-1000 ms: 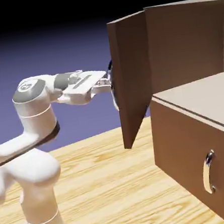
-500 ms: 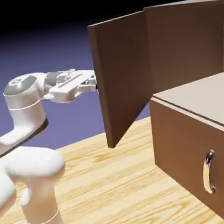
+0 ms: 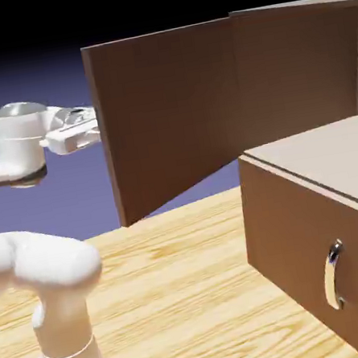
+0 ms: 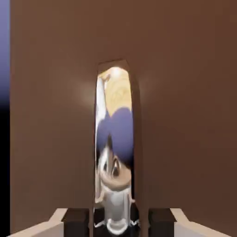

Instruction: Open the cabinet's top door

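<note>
The dark brown cabinet (image 3: 304, 73) stands on the exterior view's right. Its top door (image 3: 171, 110) is swung wide open, with its inner face showing and its free edge at the left. My hand (image 3: 73, 132) reaches that edge from the left, and the door hides the fingertips there. In the hand view, the long chrome handle (image 4: 113, 139) runs up the middle of the door's brown front (image 4: 185, 115). My gripper (image 4: 115, 223) is shut on the handle's lower end, with a dark finger pad (image 4: 76, 217) on each side.
The shorter lower panel (image 3: 308, 251) is closed, and its small silver handle (image 3: 335, 274) faces the table. The wooden table (image 3: 176, 297) spreads in front of the cabinet. My white arm (image 3: 42, 269) rises at the lower left.
The top door has swung much wider, its free edge sweeping left. My hand has moved left and back with it, still on the handle.
</note>
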Controlling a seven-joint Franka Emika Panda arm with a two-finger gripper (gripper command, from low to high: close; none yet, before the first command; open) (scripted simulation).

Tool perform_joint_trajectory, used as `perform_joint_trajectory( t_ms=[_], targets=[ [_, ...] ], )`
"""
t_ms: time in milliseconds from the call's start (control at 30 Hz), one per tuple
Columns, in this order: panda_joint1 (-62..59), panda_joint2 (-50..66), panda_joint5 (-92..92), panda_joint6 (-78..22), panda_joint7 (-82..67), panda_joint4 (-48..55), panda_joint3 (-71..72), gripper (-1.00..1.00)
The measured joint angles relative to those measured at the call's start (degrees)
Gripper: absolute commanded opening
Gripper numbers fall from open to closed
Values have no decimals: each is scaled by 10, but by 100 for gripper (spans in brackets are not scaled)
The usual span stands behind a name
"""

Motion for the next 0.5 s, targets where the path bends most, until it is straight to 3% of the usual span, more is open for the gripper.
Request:
perform_joint_trajectory(
  t_ms=[467,500],
  targets=[
    [-210,291,129,-226,158,275,218,-100],
    [-214,296,131,-231,162,280,222,100]
  ],
)
